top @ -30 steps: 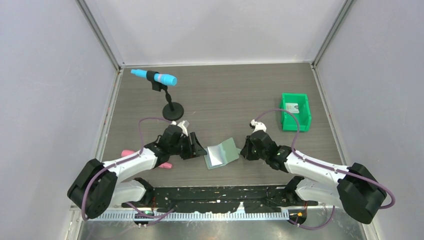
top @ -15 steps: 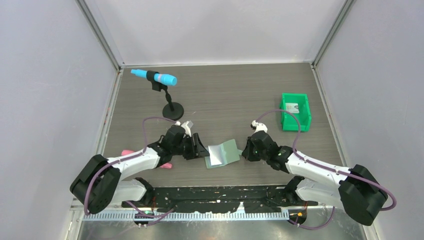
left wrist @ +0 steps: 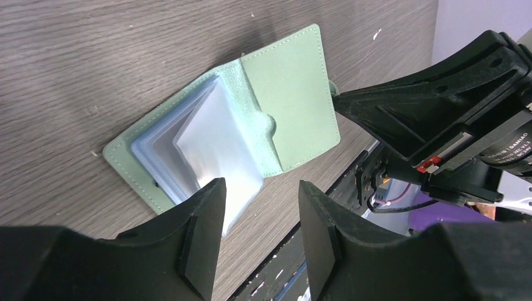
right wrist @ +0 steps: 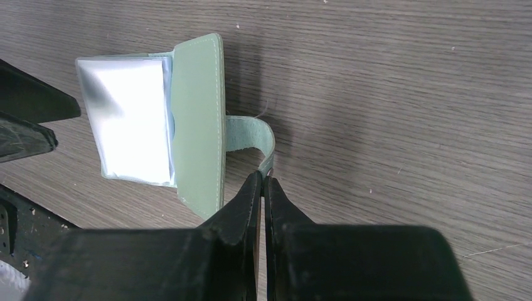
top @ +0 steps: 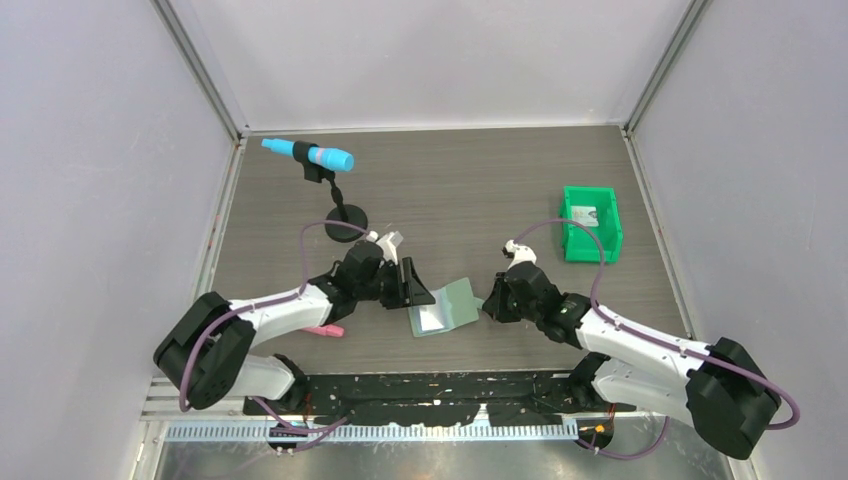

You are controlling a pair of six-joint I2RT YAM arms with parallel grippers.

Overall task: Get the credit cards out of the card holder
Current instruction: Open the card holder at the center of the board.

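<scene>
The card holder (top: 462, 298) lies open on the table between my arms, pale green with bluish see-through pocket panels (left wrist: 213, 147) fanned up from its left half. Glare covers only part of the pockets, and I see no credit cards in them. My right gripper (right wrist: 263, 179) is shut on the holder's small green strap (right wrist: 252, 130) at its right edge (top: 490, 303). My left gripper (left wrist: 260, 188) is open, its fingers straddling the near corner of the pocket panels without gripping (top: 418, 292). The holder also shows in the right wrist view (right wrist: 197, 119).
A bright green bin (top: 604, 238) with a small pale card-like piece (top: 588, 213) inside stands at the right. A blue microphone (top: 310, 155) on a black stand (top: 345, 225) is at the back left. A pink object (top: 322, 329) lies under my left arm.
My left gripper has moved right, up to the card holder's left edge. The raised pocket panel has dropped flatter. My right gripper has barely moved and stays shut on the strap.
</scene>
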